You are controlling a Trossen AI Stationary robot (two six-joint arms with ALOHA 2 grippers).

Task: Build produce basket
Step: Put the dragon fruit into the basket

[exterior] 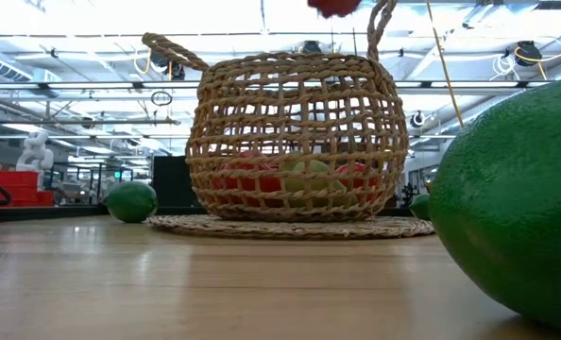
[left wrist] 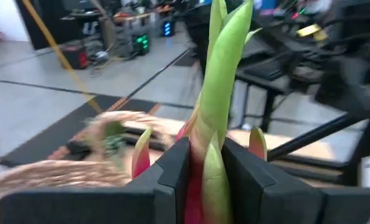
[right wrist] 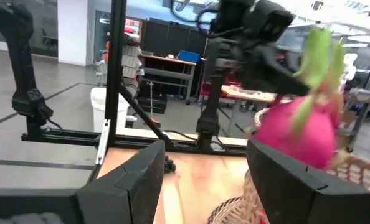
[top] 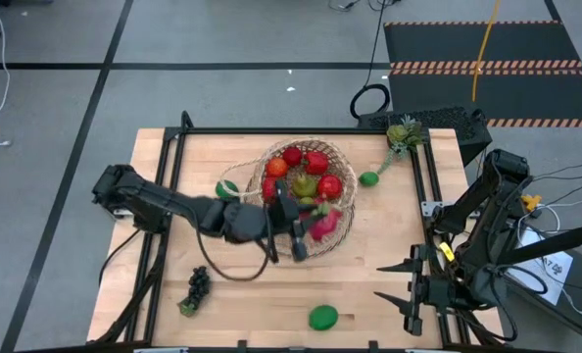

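The tan woven basket (top: 342, 162) stands mid-table and holds several red and green toy fruits (top: 306, 175). It also shows in the low view (exterior: 295, 142). My left gripper (top: 306, 230) is over the basket's near rim, shut on the pink dragon fruit (top: 324, 224). That fruit also shows in the right wrist view (right wrist: 297, 134). My right gripper (top: 401, 284) waits open and empty at the table's right near corner. Dark grapes (top: 195, 289) and a green lime (top: 322, 317) lie on the table near the front edge. My left gripper pinches the dragon fruit between its two fingers (left wrist: 172, 171), on the fruit's leafy end (left wrist: 205, 180). Its long green leaf tips (left wrist: 225, 74) stick out past the fingertips. The arm comes from the table's left. The pink body (right wrist: 294, 137) is lifted clear above the basket rim.
A green lime (top: 228, 188) lies left of the basket and a green fruit (top: 368, 178) lies to its right. A spiky green item (top: 402, 134) sits at the far right corner. Black frame rails (top: 173, 167) run along the table's sides. There is bare wood between basket and right gripper.
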